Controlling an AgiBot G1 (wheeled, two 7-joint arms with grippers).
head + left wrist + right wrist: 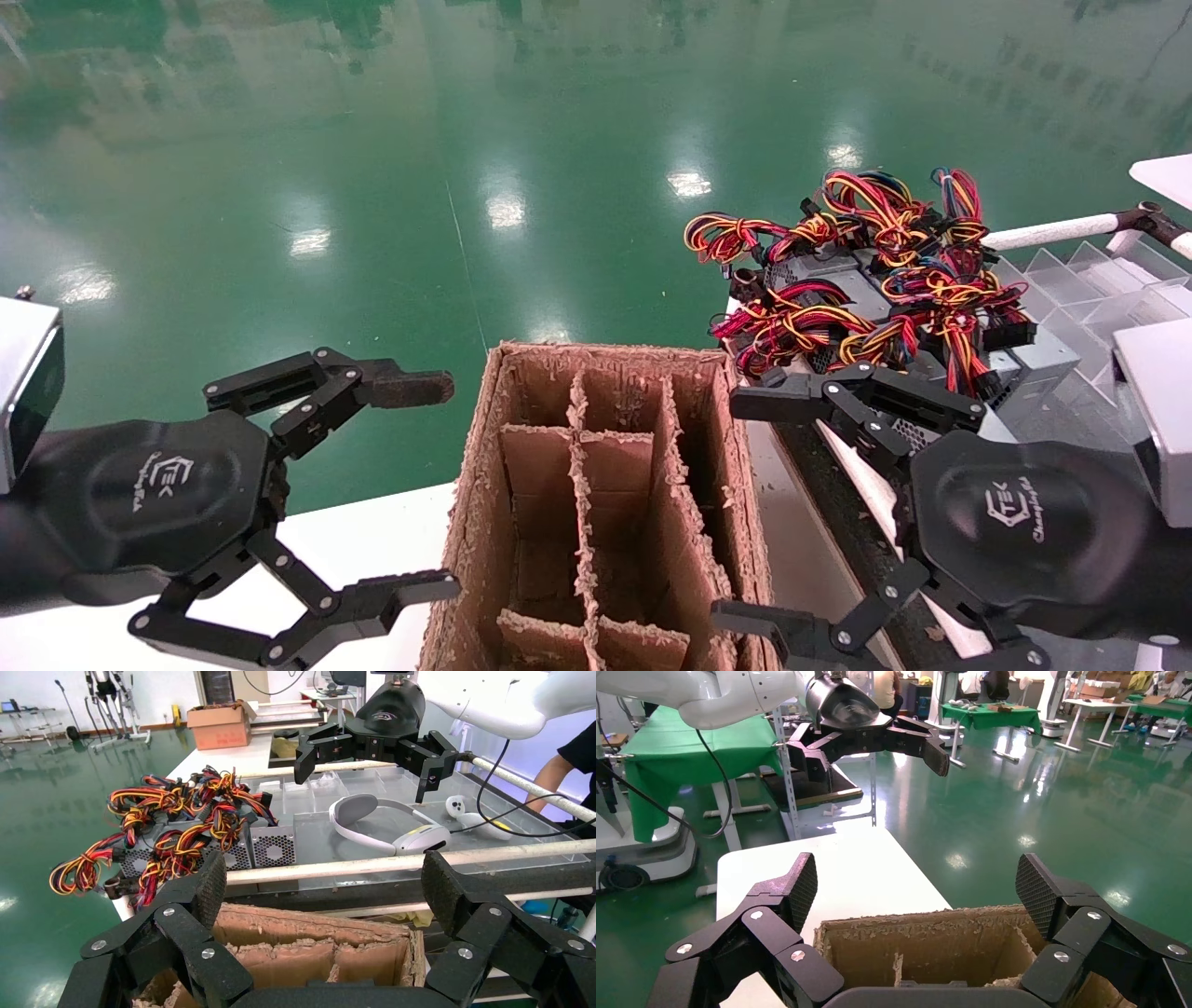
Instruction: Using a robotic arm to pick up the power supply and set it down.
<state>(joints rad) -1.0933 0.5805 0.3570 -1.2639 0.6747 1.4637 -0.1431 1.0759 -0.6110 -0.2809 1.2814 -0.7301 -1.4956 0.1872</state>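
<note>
Several grey power supplies [838,280] lie piled at the right rear, their red, yellow and black wires [875,224] tangled on top. From the left wrist, the perforated grille of one power supply [273,846] faces me behind a pale rail. My right gripper [726,508] hangs open and empty just in front of the pile, at the cardboard box's right wall. My left gripper [453,485] is open and empty on the box's left side. Each wrist view looks between its own open gripper, left [325,881] and right [918,878], with only the box below.
The brown cardboard divider box [475,522] stands between the two grippers on a white table [372,531]. Right of the pile is a clear tray [492,801] holding white headphones [386,822]. Green floor lies beyond the table edge.
</note>
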